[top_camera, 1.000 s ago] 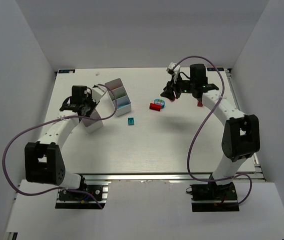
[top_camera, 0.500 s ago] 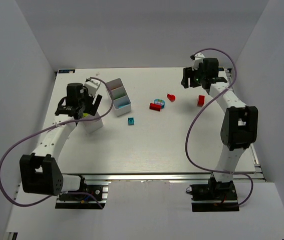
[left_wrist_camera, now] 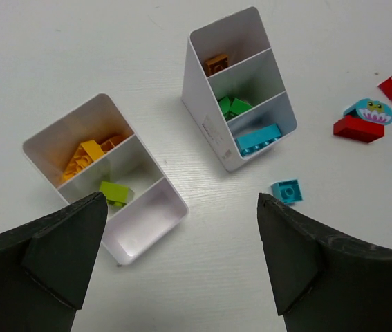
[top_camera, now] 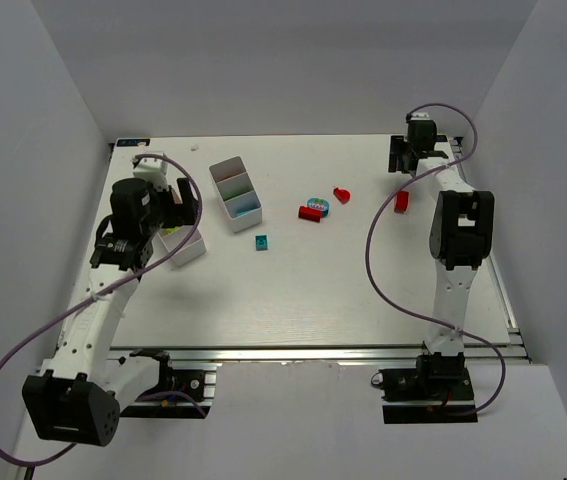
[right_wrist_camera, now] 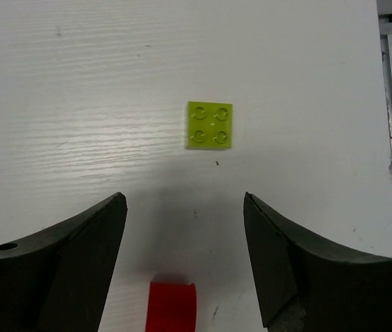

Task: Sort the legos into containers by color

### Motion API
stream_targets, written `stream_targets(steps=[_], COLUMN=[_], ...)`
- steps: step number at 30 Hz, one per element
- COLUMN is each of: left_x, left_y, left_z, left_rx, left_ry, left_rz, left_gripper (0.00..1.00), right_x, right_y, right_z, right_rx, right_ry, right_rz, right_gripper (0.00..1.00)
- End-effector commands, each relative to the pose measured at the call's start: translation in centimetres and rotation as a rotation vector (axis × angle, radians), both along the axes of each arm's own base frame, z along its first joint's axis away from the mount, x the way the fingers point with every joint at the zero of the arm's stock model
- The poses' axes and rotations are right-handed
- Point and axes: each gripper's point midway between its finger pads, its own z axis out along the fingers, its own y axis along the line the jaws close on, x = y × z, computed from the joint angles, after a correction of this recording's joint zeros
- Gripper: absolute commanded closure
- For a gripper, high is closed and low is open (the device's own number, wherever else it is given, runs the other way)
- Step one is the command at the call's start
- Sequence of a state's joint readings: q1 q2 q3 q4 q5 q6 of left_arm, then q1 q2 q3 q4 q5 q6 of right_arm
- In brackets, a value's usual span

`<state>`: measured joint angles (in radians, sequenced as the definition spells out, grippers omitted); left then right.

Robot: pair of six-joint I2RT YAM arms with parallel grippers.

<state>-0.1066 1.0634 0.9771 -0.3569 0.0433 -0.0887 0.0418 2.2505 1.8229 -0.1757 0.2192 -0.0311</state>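
Altogether two bins [left_wrist_camera: 206, 121], six loose legos [left_wrist_camera: 287, 190].

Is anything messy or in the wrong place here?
Nothing is spilled or broken, but some pieces lie loose and unsorted: a teal brick beside a bin, a red brick by the round multicoloured piece, and a lime brick in the right wrist view.

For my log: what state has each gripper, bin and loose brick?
Left gripper: open, empty.
Right gripper: open, empty.
Bin with yellow bricks: upright, one compartment empty.
Bin with green bricks: upright, all compartments occupied.
Loose teal brick: on table.
Loose lime brick: on table, studs up.
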Motion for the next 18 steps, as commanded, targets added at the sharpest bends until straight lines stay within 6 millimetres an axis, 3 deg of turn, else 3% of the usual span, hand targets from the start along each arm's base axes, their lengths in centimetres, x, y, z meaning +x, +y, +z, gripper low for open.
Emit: stream_targets(steps=[1,10,14,18], left_x=[-1.0,-2.2,-2.3,-2.4], left_y=[-0.5,-0.3,-0.2,-0.1], left_z=[1.0,0.4,0.9,1.3], left_rx=[-0.117,-0.183,-0.207,-0.220], left_ry=[-0.028,-0.013,-0.022,-0.031], left_rz=[0.031,0.086,0.103,0.116], left_gripper=[0.02,0.02,0.02,0.02], right_x=[2.4,6.1,6.9,6.5], right_y=[-2.3,-1.7,-1.6,-1.3], right_z=[2.4,2.5,2.0,1.0], right_rx=[-0.017,0.059,0.090,0.115], right_ry=[-0.109,-0.183,-0.189,-0.157], right_rz=[-0.088,-0.085,-0.101,-0.109], right_gripper=[0.27,0.32,0.39,0.44])
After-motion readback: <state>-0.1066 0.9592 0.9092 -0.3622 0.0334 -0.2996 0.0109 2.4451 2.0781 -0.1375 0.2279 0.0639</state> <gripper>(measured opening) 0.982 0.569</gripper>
